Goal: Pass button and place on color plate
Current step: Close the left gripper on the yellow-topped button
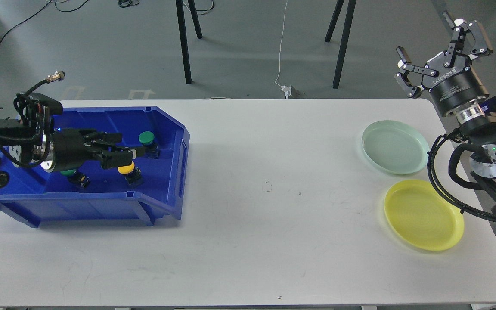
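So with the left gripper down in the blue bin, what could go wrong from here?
1. The left gripper sits between the yellow button and a green button; it might catch the wrong one.
2. Another green button lies partly hidden under the arm and could get knocked.
3. The right gripper is far off, past the plates, so the handover looks long.

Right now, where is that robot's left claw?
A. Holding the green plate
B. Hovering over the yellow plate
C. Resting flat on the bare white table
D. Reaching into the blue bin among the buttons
D: the left gripper reaches inside the blue bin, just above the yellow button and beside the green button, far from the yellow plate and the green plate.
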Motion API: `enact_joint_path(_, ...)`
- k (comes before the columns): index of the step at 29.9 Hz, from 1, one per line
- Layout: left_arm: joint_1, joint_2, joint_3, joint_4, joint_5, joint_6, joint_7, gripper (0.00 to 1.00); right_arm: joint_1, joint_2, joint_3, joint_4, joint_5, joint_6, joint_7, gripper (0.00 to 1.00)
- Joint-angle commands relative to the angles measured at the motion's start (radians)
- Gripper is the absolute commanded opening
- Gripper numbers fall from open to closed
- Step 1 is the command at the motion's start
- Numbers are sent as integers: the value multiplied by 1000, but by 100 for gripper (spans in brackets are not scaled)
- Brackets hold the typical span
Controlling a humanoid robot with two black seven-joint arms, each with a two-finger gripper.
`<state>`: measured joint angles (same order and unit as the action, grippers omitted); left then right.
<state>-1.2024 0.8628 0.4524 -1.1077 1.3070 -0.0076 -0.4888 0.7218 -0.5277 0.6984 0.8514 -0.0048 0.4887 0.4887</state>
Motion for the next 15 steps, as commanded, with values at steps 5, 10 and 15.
enact_joint_path(5, 33, -51, 23, 94, 0, -2, 0, 85, -7, -3, 3, 0, 0, 0, 0, 99)
enact_joint_path(10, 41, -102, 48, 166, 0, -3, 0, 85, -9, -3, 4, -2, 0, 0, 0, 99)
enact_joint_path(15, 76, -145, 60, 213, 0, -3, 0, 85, -13, -3, 4, 0, 2, 0, 0, 99)
